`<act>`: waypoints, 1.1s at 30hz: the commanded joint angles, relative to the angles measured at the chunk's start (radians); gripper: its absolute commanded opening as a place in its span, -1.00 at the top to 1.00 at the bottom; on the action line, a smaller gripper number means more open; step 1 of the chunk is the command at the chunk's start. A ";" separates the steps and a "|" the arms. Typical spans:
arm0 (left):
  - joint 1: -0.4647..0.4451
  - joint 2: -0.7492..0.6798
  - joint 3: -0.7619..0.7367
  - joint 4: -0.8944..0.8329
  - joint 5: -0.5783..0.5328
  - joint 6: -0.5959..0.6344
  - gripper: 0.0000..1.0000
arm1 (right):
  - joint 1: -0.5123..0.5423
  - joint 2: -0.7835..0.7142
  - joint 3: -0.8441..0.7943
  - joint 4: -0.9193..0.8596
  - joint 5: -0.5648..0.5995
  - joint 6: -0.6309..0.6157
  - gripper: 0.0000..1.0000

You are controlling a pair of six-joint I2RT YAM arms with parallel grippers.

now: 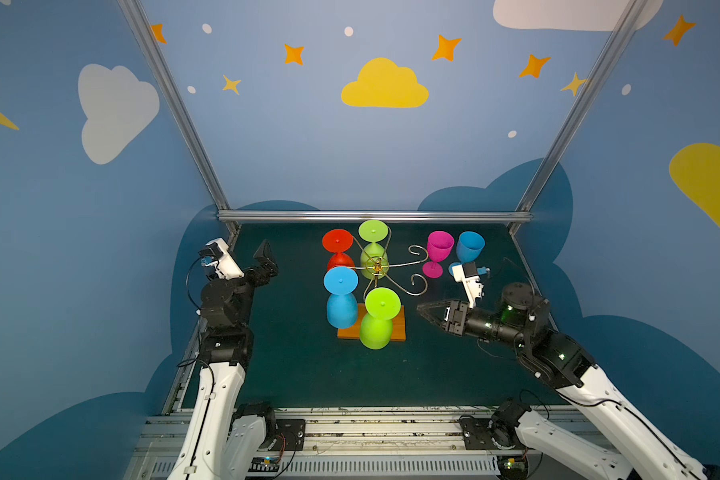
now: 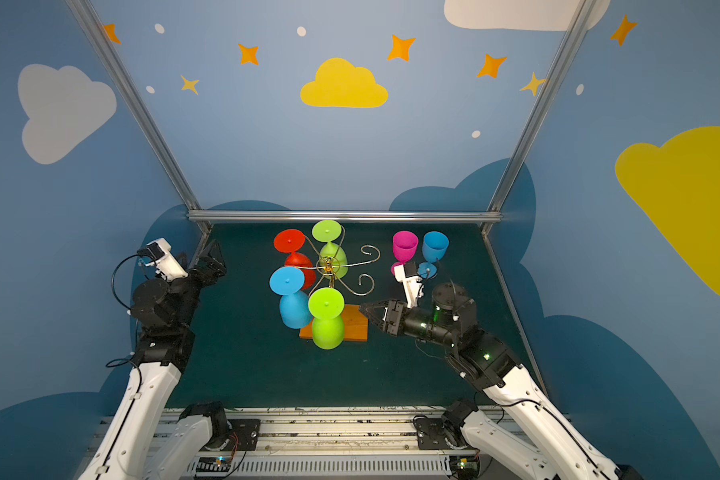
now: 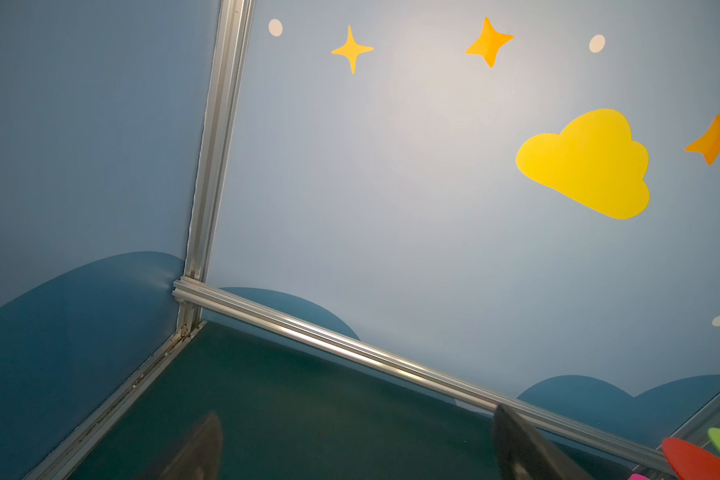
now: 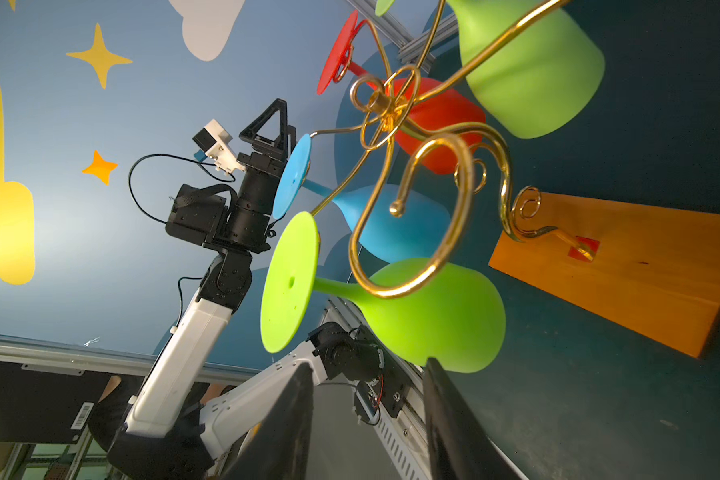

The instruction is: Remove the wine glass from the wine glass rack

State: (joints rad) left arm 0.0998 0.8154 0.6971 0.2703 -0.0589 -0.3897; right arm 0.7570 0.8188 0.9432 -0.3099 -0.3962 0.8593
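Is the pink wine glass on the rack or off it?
Off. The pink wine glass stands upright on the table beside the blue glass, clear of the rack.

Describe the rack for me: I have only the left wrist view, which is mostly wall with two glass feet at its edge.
Observer: Four glasses hang upside down on the wine glass rack: a red glass, a blue glass, a far green glass and a near green glass.
Operator: Locate the right gripper.
Observer: The right gripper points at the near green glass from its right, jaws apart, holding nothing.
Operator: Report any glasses off the rack.
Observer: A pink glass and a second blue glass stand upright on the table, right of the rack.
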 commanded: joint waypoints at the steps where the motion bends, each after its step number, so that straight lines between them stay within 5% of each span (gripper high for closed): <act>1: 0.005 -0.013 -0.011 -0.001 0.006 0.000 -0.99 | 0.060 0.037 0.027 0.086 0.085 0.020 0.13; 33: 0.005 -0.028 -0.013 -0.001 0.004 -0.004 -0.99 | 0.190 0.126 0.098 0.137 0.151 0.020 0.12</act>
State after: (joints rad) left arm 0.1001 0.8028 0.6971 0.2703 -0.0589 -0.3901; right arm 0.9382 0.9421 0.9977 -0.2050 -0.2462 0.8818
